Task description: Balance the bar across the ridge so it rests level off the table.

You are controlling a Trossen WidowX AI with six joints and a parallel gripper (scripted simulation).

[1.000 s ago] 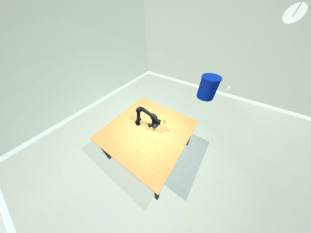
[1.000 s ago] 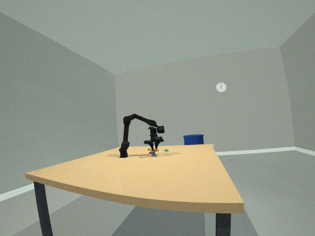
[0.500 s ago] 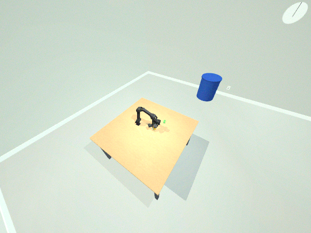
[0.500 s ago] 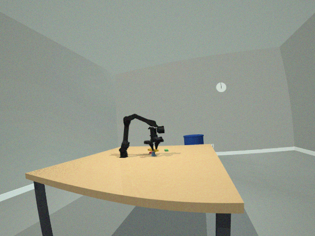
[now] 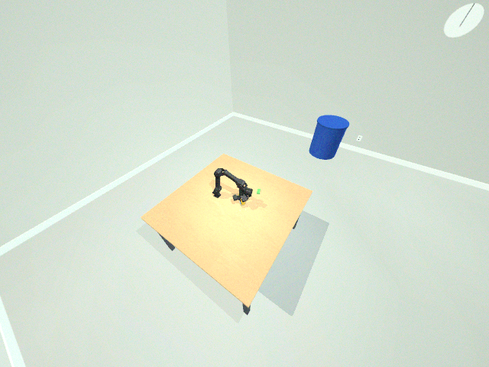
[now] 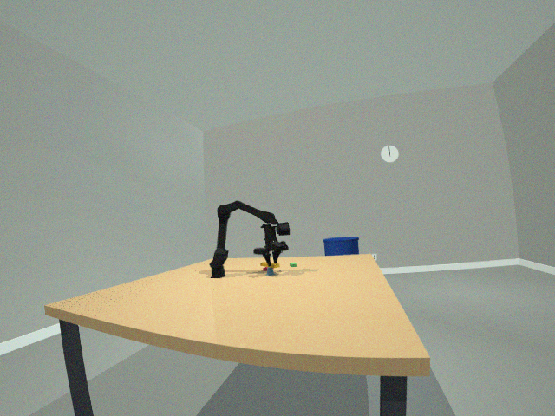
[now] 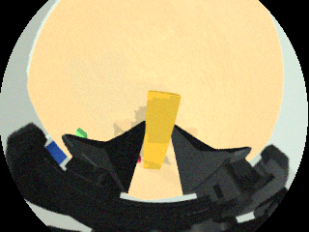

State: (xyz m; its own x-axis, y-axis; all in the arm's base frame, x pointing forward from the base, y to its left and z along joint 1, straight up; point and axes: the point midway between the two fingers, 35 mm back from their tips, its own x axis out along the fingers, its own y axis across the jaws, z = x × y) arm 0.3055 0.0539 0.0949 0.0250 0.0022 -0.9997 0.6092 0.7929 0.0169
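The yellow bar [image 5: 242, 202] [image 6: 264, 264] [image 7: 162, 113] is between the fingers of my gripper [image 6: 271, 263] [image 7: 159, 127], which is shut on it. In the exterior view the bar looks about level. A small blue block [image 6: 270, 271], which seems to be the ridge, stands on the table [image 5: 221, 237] [image 6: 269, 313] [image 7: 159, 43] right under the bar and fingers. Whether the bar touches its top is too small to tell. In the wrist view the ridge is hidden beneath the bar and fingers.
A small red object [image 6: 264, 269] [image 7: 139, 159] lies close to the ridge, partly hidden. A green block [image 5: 258, 191] [image 6: 293, 264] [image 7: 81, 132] lies on the table off to one side of the gripper. A blue barrel [image 5: 328, 138] [image 6: 341, 246] stands beyond the table.
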